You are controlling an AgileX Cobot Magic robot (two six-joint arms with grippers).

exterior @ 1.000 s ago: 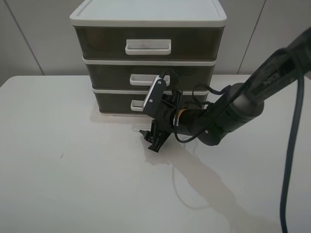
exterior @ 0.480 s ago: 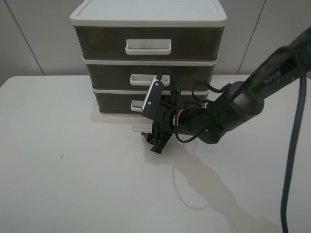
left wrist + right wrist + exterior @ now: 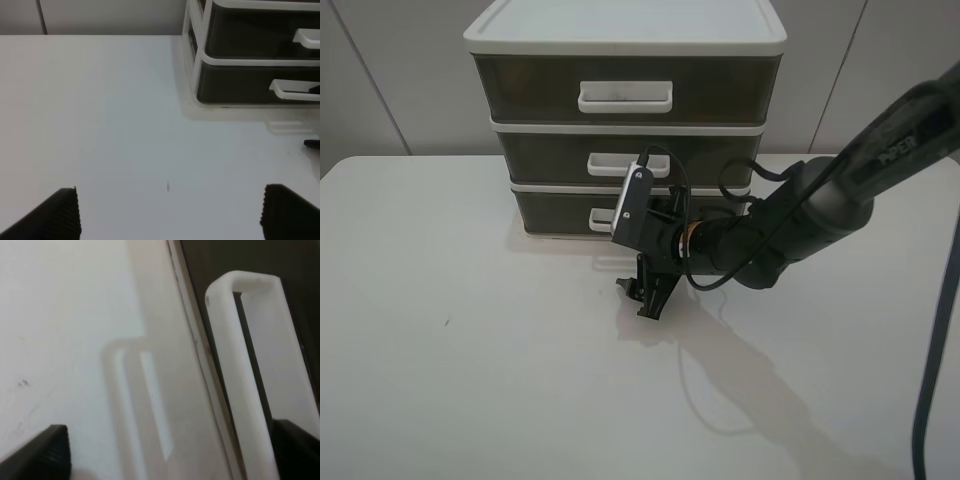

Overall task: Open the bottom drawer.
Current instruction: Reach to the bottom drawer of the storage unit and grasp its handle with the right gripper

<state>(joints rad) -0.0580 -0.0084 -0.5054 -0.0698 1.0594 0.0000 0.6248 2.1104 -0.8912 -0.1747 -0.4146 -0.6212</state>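
Observation:
The bottom drawer (image 3: 558,208) is the lowest smoky-brown tier of the white-framed three-drawer unit (image 3: 625,35) and sits shut. Its white loop handle (image 3: 601,216) is partly hidden by my right wrist. My right gripper (image 3: 638,297) is open and empty, low over the table just in front of that handle. In the right wrist view the handle (image 3: 240,370) stands close up between the fingertips (image 3: 40,455), nearer one of them. My left gripper (image 3: 172,220) is open and empty, farther back from the drawer (image 3: 240,85) and its handle (image 3: 295,90).
The middle drawer (image 3: 550,155) and top drawer (image 3: 525,88) are shut above it. The white table (image 3: 470,350) stretches in front. A black cable (image 3: 925,300) hangs at the right, and the right arm (image 3: 790,225) crosses the table's right side.
My right gripper has shifted slightly to the right and toward the table's front edge. The drawers have not moved.

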